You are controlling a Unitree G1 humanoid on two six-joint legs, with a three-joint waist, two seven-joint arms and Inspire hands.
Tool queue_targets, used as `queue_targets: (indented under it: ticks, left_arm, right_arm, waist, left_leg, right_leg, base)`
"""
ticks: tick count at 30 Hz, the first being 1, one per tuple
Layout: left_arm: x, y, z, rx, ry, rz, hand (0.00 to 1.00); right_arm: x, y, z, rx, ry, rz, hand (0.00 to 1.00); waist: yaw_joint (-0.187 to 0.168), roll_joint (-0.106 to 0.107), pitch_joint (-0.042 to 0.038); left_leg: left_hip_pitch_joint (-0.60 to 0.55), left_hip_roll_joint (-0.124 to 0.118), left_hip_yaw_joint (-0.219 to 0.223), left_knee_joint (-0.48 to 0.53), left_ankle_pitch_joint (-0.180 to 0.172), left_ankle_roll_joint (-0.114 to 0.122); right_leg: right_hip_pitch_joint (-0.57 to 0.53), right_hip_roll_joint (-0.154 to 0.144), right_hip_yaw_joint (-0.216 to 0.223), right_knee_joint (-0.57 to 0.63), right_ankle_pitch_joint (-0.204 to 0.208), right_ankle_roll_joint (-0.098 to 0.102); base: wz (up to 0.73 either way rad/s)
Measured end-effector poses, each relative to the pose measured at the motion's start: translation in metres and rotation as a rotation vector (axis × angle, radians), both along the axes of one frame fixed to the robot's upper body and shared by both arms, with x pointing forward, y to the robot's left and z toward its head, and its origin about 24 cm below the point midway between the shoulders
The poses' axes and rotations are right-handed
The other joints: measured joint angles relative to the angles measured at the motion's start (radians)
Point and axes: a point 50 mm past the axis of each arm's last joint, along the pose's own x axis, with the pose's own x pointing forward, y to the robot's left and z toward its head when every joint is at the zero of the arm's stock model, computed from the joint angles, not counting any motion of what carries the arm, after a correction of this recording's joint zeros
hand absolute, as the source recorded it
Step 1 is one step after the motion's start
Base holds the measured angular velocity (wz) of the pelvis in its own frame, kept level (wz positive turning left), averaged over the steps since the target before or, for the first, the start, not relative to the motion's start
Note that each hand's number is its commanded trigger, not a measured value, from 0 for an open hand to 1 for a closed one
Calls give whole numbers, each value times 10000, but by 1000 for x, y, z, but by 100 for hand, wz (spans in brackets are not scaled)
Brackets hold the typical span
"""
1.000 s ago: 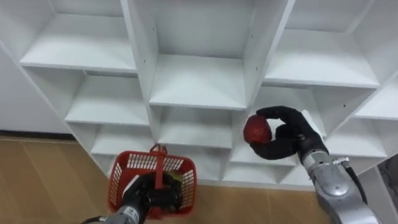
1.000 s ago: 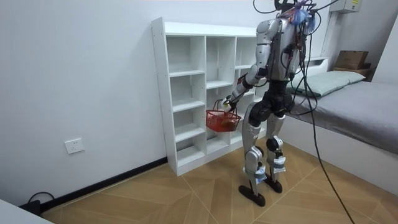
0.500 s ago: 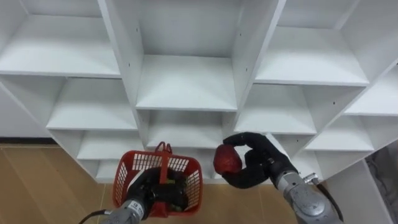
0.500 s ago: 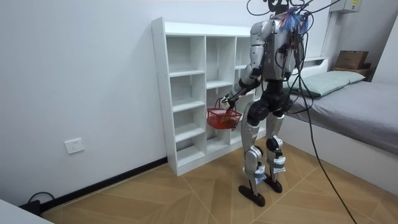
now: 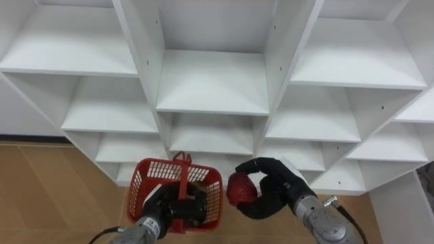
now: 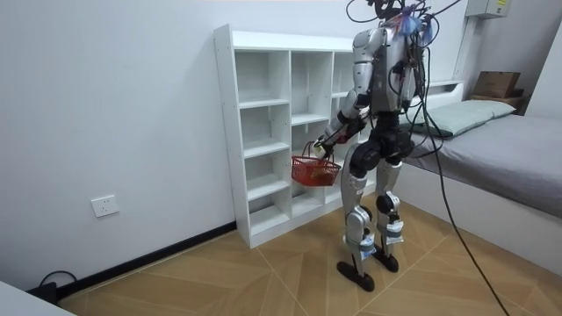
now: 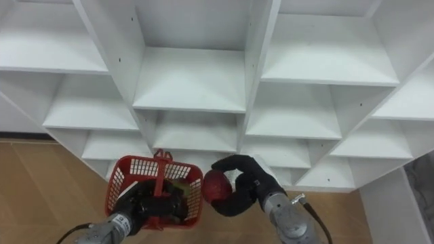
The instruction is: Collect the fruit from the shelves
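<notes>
- White closet: open compartments, rows and columns of flat shelf boards.
- Wooden floor: closet stands directly on it, back against the wall.

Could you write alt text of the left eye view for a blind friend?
The robot's right hand grips a round red fruit right beside a red plastic mesh basket, whose handle its left hand holds. Behind them stand the white shelves of a closet, above a wooden floor.

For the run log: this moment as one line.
left hand: holds red basket by handle | right hand: grips red fruit beside basket rim, not yet inside | place: before white shelf unit
</notes>
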Motion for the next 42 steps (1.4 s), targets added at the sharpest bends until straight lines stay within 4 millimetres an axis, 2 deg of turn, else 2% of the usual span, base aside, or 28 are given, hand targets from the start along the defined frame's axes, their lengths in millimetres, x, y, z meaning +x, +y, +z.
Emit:
queue_targets:
  ticks: [5,12,16,19,21,25,32,42]
  left_arm:
    - [-1,-2,0,-123,19,-210,100]
    - [-2,-10,-1,-312,60,-770,100]
    - [-3,-12,-1,-378,70,-975,100]
    - [-2,-17,0,-401,48,-1237,100]
    - [0,-20,1,-424,-2,-1411,100]
    - [-1,-20,1,-426,3,-1496,100]
    - [0,-20,1,-411,-12,-1503,100]
    - [1,-16,2,-109,-45,-1726,100]
  right_arm:
    - [-2,4,-3,-73,169,264,100]
    - [3,10,0,0,-27,269,100]
    - [3,10,0,-21,-73,236,100]
    - [1,10,-3,-61,83,276,100]
    - [1,8,-4,-131,120,239,100]
    - [2,10,-4,-121,101,306,100]
    - [4,16,-2,-223,-69,449,100]
    - [5,21,-3,-297,69,582,100]
  waist:
    - [29,17,8]
    - [-5,113,53]
    - [3,120,53]
    - [-13,149,62]
    - [-61,197,80]
    - [48,231,85]
    - [255,245,80]
    - [178,234,86]
  left_leg:
    - [-24,-17,-47,14,2,3]
    - [-356,-17,-397,290,1,2]
    - [-491,-37,-554,352,2,2]
    - [-597,-78,-871,464,5,5]
    - [-694,-209,-1131,532,7,9]
    - [-736,-208,-1186,531,8,11]
    - [-685,-205,-1152,516,13,19]
    - [-573,-211,-1055,448,13,23]
  right_leg:
    - [27,-9,-70,1,0,1]
    - [1,-32,-477,31,1,2]
    - [3,-39,-645,-4,-2,4]
    - [80,-54,-874,-58,-12,21]
    - [146,-101,-1114,-86,-46,54]
    - [135,-138,-1266,-85,-66,59]
    - [170,-187,-1209,-67,-88,72]
    - [315,-186,-1218,-67,-92,77]
  base:
    - [4]
    - [16]
    - [15]
    - [28]
    - [34]
    - [9]
    - [1]
    - [0]
